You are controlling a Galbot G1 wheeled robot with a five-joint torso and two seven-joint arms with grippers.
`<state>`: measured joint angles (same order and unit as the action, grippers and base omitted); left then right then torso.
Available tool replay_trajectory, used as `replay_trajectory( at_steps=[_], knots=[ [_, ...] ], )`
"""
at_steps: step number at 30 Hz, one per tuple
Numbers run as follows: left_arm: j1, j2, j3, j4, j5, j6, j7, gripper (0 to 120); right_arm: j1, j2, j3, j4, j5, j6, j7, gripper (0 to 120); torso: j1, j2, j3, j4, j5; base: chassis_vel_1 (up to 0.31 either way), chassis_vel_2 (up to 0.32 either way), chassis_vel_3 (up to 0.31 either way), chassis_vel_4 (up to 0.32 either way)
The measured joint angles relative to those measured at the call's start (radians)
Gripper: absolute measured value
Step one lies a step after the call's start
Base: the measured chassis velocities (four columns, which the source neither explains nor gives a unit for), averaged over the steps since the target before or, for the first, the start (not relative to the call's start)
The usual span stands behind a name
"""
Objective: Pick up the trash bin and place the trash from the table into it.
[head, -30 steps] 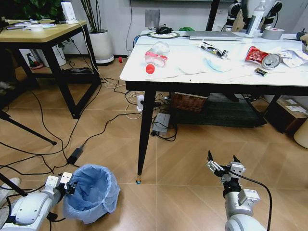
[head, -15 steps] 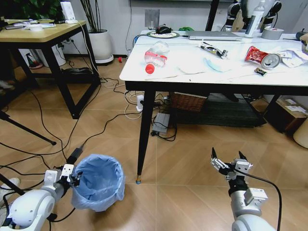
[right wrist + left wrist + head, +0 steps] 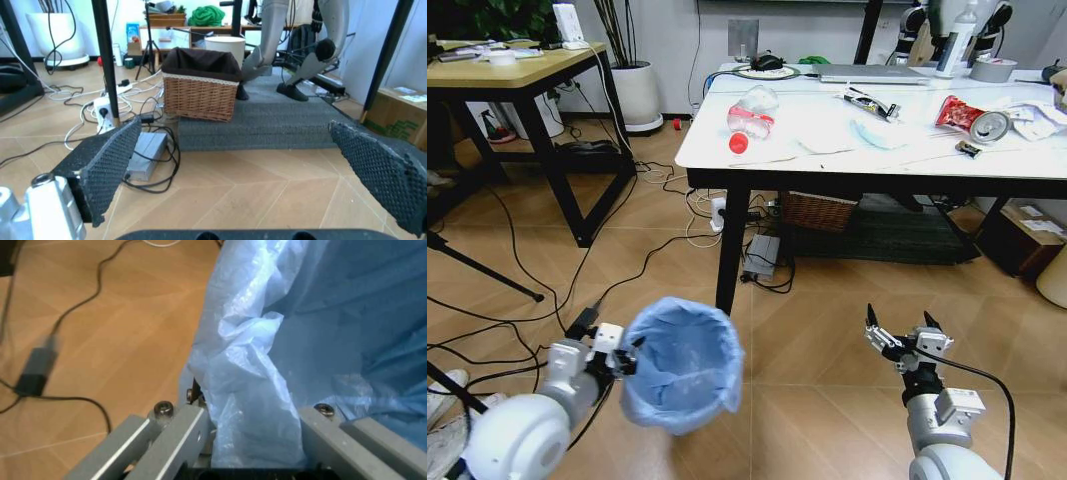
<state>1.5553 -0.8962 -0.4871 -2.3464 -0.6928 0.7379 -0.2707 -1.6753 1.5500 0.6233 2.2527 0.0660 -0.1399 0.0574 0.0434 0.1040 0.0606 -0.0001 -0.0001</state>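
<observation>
**Mia:** Where is the trash bin (image 3: pixel 682 365)?

**Ben:** It is up off the floor, low on the robot's left side, in front of the table (image 3: pixel 827 150). It leans over, so its mouth shows. The left gripper (image 3: pixel 623 357) pinches its rim. In the left wrist view, the two fingers (image 3: pixel 175 437) squeeze the blue bag (image 3: pixel 267 390) and the rim between them.

**Mia:** And the other arm?

**Ben:** The right gripper (image 3: pixel 905 336) hangs low over the wood floor, on the robot's right. Its fingers (image 3: pixel 107 167) are spread wide and hold nothing. The right wrist view looks past them at a wicker basket (image 3: pixel 200 85) under the table.

**Mia:** Where is the trash?

**Ben:** It lies on the white table top. There is a squashed bottle (image 3: pixel 751 117) with a red cap, a small dark snack wrapper (image 3: pixel 957 113), a can (image 3: pixel 990 125) and some crumpled white paper (image 3: pixel 1039 118). All of it is far from the bin.
</observation>
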Motion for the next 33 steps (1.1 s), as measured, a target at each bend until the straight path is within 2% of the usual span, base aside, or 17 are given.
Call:
replay_trajectory(
  at_steps=[3,7,9,16,23,33],
  knots=[
    [-0.004,0.010,0.065,-0.026,-0.012,-0.001,-0.059,2,-0.003,-0.003,0.004,0.001,0.000,0.000,0.000,100,0.000,0.000,0.000,0.0000,0.0000,0.000,0.000,0.000,0.000],
    [-0.009,0.023,0.103,-0.042,-0.042,-0.001,-0.099,2,-0.003,-0.005,0.006,0.001,0.000,-0.001,0.000,100,0.000,0.000,0.000,0.0001,0.0002,0.000,0.000,0.000,0.000],
    [-0.022,0.042,0.129,-0.061,-0.107,-0.001,-0.111,2,-0.003,-0.007,0.008,0.001,0.000,-0.003,0.000,100,0.000,0.000,0.000,0.0002,0.0001,0.000,0.000,0.000,0.000],
    [-0.034,0.078,0.172,-0.124,-0.207,-0.002,-0.156,2,-0.006,-0.010,0.014,0.005,-0.001,-0.009,0.000,100,0.000,0.000,0.000,0.0000,0.0000,0.000,0.000,0.000,0.000],
    [-0.019,0.084,0.182,-0.159,-0.222,-0.002,-0.222,2,-0.006,-0.007,0.012,0.009,-0.002,-0.020,0.001,100,0.000,0.000,0.000,0.0002,0.0002,0.000,0.000,0.000,0.000],
    [-0.020,0.083,0.165,-0.160,-0.223,-0.003,-0.225,2,-0.015,0.005,0.008,0.011,-0.017,-0.020,0.001,100,0.001,0.004,0.004,0.0001,0.0001,0.000,0.000,0.000,0.000]
  ],
)
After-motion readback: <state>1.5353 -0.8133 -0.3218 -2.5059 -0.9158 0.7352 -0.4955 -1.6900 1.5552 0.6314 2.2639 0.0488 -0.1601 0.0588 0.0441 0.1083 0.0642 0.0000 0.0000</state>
